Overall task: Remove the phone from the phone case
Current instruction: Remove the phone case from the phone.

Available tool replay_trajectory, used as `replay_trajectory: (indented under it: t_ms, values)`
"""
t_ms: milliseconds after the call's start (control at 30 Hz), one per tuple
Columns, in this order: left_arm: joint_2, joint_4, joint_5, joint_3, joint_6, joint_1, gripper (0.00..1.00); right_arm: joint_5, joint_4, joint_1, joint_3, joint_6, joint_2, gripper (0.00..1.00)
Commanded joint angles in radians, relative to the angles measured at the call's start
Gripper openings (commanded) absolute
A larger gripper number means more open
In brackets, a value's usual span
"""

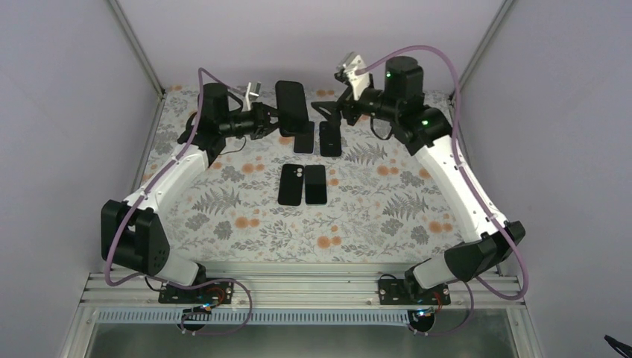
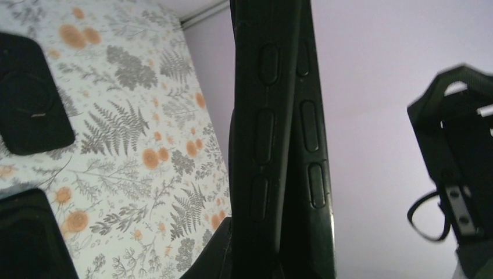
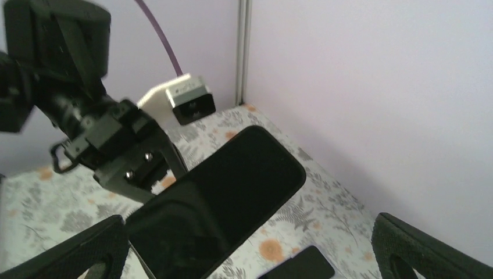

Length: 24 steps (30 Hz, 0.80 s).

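Top external view, looking down on a floral table (image 1: 223,216). Shows the left gripper (image 1: 272,119) pinching a black phone (image 1: 291,104) by its left long side, lifted off the table at the far side, long axis pointing away from the arms. Shows the right gripper (image 1: 328,112) just to the right of it, fingers spread wide and holding nothing.

Lying flat below: a far pair (image 1: 330,138) of black handsets side by side, and a near pair (image 1: 291,184) closer to the arm bases.

Left wrist view, very close up: fills mid-frame with the dark edge of the phone case (image 2: 261,145), upright, lined with oblong button bumps. Shows a second dark edge touching it on the right; cannot tell whether phone or case.

Right wrist view: looks between two wide-apart fingers (image 3: 75,256) at the glossy dark screen, tilted, clamped at its left long side.
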Motion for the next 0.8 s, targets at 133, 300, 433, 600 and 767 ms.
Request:
replay_trajectory:
  t_ms: [133, 300, 433, 600, 767]
  values:
    - [0.008, -0.035, -0.107, 0.009, -0.108, 0.012, 0.02, 0.35, 0.058, 0.139, -0.096, -0.195, -0.024, 0.96]
    - [0.024, -0.067, -0.136, 0.001, -0.161, 0.016, 0.03, 0.471, 0.116, 0.219, -0.146, -0.256, 0.0, 0.93]
    - [0.037, -0.094, -0.154, 0.005, -0.176, 0.017, 0.02, 0.553, 0.174, 0.285, -0.183, -0.279, 0.014, 0.87]
    - [0.05, -0.094, -0.147, 0.012, -0.18, 0.017, 0.02, 0.668, 0.264, 0.352, -0.248, -0.324, 0.026, 0.85]
    - [0.06, -0.09, -0.144, 0.011, -0.184, 0.017, 0.02, 0.707, 0.303, 0.387, -0.283, -0.343, 0.045, 0.81]
